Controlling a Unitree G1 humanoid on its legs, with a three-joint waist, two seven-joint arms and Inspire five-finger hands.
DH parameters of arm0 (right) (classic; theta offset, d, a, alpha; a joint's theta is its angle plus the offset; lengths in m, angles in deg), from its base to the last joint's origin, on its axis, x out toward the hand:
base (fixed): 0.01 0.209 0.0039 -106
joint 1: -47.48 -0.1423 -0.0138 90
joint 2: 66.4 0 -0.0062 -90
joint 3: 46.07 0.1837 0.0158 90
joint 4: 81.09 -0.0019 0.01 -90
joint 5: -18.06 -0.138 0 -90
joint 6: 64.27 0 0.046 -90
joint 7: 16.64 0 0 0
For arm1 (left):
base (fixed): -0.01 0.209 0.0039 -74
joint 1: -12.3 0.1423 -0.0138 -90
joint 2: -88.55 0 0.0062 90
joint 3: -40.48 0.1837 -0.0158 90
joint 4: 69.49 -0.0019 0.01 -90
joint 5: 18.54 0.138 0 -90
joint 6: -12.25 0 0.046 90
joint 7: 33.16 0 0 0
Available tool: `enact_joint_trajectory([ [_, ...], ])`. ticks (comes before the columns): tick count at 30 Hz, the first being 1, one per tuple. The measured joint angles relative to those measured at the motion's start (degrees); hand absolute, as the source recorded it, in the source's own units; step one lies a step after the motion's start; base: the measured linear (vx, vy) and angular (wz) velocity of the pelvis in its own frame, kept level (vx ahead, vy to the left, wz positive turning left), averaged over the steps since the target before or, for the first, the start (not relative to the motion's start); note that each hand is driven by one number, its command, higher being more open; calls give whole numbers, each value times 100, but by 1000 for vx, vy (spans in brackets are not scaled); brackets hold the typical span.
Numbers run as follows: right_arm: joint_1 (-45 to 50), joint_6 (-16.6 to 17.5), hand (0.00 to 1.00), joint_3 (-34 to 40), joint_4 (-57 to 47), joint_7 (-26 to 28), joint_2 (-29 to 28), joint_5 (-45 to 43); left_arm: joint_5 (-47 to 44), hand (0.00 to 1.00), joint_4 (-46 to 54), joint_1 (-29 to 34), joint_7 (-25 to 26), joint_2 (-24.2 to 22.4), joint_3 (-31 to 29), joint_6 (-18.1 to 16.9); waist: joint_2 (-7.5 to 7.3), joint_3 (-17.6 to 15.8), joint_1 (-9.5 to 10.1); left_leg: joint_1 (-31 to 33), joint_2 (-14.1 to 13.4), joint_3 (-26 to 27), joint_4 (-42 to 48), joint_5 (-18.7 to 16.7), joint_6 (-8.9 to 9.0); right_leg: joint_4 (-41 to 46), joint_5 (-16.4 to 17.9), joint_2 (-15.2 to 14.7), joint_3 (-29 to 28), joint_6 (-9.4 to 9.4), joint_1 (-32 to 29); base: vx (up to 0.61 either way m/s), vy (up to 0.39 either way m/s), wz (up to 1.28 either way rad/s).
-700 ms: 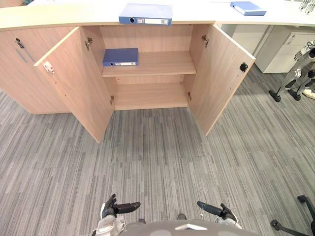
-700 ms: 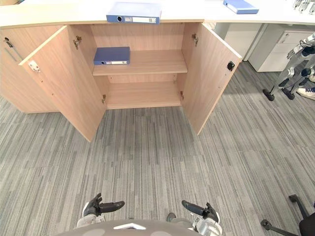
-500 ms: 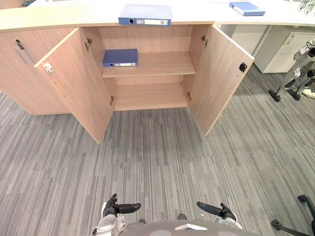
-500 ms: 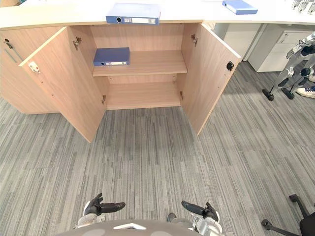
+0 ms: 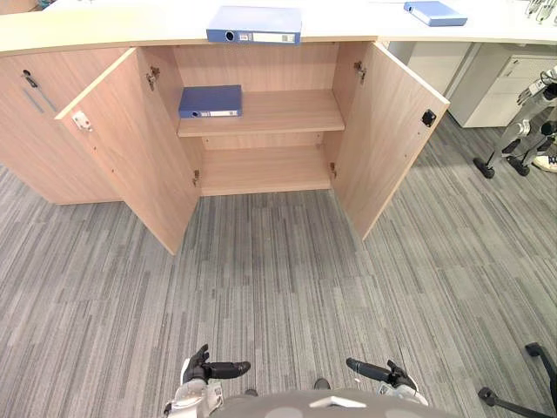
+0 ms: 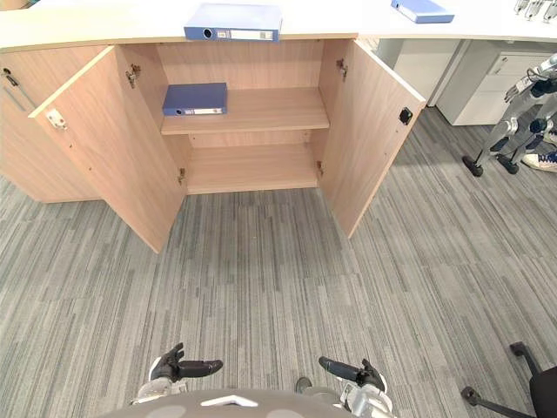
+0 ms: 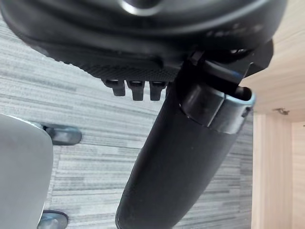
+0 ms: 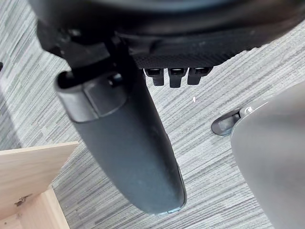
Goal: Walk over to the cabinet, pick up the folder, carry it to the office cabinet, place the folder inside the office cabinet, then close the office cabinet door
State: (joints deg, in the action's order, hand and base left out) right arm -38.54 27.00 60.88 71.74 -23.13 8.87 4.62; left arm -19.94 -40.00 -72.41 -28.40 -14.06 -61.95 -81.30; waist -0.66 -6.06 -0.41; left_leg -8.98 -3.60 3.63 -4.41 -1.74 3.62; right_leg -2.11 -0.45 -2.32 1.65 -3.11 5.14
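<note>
The blue folder point(image 5: 254, 24) is lying flat on the table point(image 5: 104, 30), its spine facing the robot at the front edge, directly above the open office cabinet point(image 5: 261, 165). A second folder point(image 5: 210, 101) is resting on the upper shelf point(image 5: 287, 113). It is probably behaving as a stiff board binder: rigid, moderately heavy, smooth-faced and inclined to slip. Pinching it at the spine, thumb above and fingers below, is looking soundest. Both doors point(image 5: 139, 165) are standing wide. The left hand point(image 5: 198, 372) and right hand point(image 5: 387, 377) are hanging relaxed and empty, well apart from it.
</note>
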Motion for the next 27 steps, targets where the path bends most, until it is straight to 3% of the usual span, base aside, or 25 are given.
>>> enact_joint_trajectory([
  [16, -8, -18, 100, -2, 2, 4, 16, 0, 193, 100, 12, -33, -9, 37, 95, 6, -16, 5, 11, 45, -13, 178, -16, -56, -19, -7, -1, 37, -159, 0, -104, 1, 1, -4],
  [19, -56, -43, 100, -2, 2, -3, 16, 2, 193, 100, 18, -59, -9, 55, 95, 8, -32, -2, 21, 154, -11, 297, 95, -171, -49, -3, 0, 41, -274, -1, -215, 29, 13, -21],
  [21, -114, -58, 100, -2, -8, -4, 19, 9, 191, 100, 23, -124, -6, 70, 90, 15, -42, -77, 48, 364, -11, 403, 502, -439, -87, 72, 33, 25, -383, -35, -323, 57, 31, -25],
  [23, -132, -58, 100, 0, -18, -5, 26, 11, 192, 100, 24, -152, -7, 68, 98, 22, -33, -116, 47, 484, -10, 430, 724, -594, -116, 216, 129, 10, -412, -62, -414, 57, 41, -12],
  [26, -189, -57, 100, 59, -87, -11, 31, 4, 176, 100, 69, -222, -9, 74, 157, 29, -36, -266, 51, 689, 69, 460, 1297, -1007, -222, 1286, 746, -107, -445, -214, -867, 94, 70, -5],
  [27, -213, -57, 100, 122, -115, -11, 21, -2, 129, 100, 75, -242, -6, 80, 203, 28, -25, -332, 53, 680, 119, 482, 1433, -1124, -246, 1878, 954, -180, -383, -342, -1082, 124, 123, -4],
])
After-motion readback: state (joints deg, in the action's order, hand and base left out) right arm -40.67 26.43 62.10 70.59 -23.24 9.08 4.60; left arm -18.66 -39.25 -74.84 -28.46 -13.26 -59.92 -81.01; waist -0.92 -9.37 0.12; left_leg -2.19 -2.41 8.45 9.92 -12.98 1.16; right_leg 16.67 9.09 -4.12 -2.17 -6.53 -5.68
